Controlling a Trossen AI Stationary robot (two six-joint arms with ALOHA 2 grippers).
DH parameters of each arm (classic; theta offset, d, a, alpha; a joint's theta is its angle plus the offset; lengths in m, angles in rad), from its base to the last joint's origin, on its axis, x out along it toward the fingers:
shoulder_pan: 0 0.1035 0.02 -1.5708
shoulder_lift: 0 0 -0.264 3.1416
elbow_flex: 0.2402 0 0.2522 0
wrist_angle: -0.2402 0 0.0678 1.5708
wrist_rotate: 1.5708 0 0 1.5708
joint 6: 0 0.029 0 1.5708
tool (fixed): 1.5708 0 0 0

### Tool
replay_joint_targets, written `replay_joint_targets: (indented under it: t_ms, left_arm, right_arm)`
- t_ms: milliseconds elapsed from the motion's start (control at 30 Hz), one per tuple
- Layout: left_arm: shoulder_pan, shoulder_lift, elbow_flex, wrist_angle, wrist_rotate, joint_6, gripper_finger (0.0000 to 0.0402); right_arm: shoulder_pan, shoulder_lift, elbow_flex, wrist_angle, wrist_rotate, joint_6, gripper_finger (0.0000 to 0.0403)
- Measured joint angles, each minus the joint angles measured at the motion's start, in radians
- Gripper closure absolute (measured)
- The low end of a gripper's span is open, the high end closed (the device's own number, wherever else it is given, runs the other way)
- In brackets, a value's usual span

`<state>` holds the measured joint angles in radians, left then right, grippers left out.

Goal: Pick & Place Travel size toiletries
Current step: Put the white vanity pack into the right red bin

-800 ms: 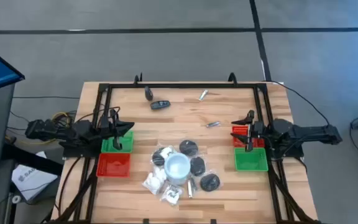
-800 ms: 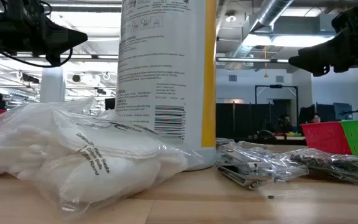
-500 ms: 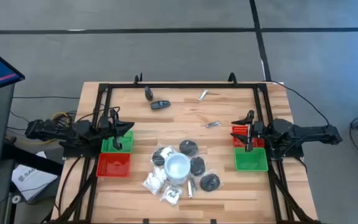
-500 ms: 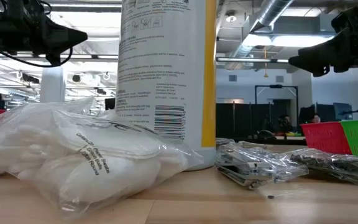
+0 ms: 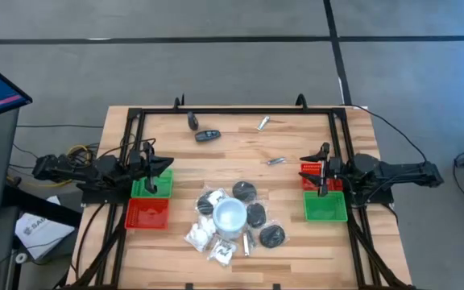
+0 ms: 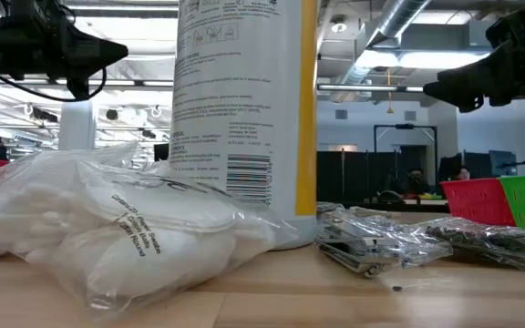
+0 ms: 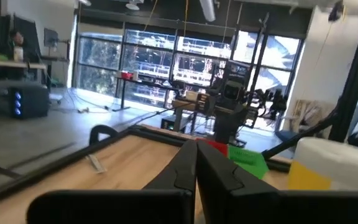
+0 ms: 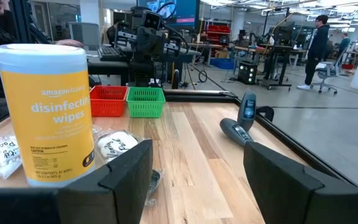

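Both arms are parked at the table edges. Left gripper [image 5: 164, 171] is pressed together over its green tray [image 5: 146, 188], right gripper [image 5: 322, 171] spread wide with nothing in it. The toiletries [image 5: 234, 221] sit piled between them, around the wipes tub [image 8: 46, 112].

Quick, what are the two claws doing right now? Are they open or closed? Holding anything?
Left claw: closed, holding nothing, above the green square tray.
Right claw: open, holding nothing.
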<state>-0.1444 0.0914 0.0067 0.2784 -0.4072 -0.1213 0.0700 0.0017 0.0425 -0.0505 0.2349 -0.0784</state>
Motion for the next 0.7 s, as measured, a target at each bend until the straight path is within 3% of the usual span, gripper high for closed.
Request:
replay_joint_targets:
  t_ms: [167, 400, 700]
  left_arm:
    - [0.000, 0.092, 0.000, -0.004, 0.111, -0.049, 0.0398]
    - [0.000, 0.350, 0.000, 0.045, 0.264, -0.175, 0.0395]
    - [-0.001, 0.591, 0.000, 0.240, 0.435, -0.283, 0.0310]
  right_arm:
    - [0.000, 0.000, 0.000, 0.001, 0.000, 0.000, 0.0163]
    - [0.001, 0.000, 0.000, 0.003, 0.000, 0.028, 0.0163]
    - [0.001, 0.000, 0.000, 0.005, 0.000, 0.053, 0.0163]
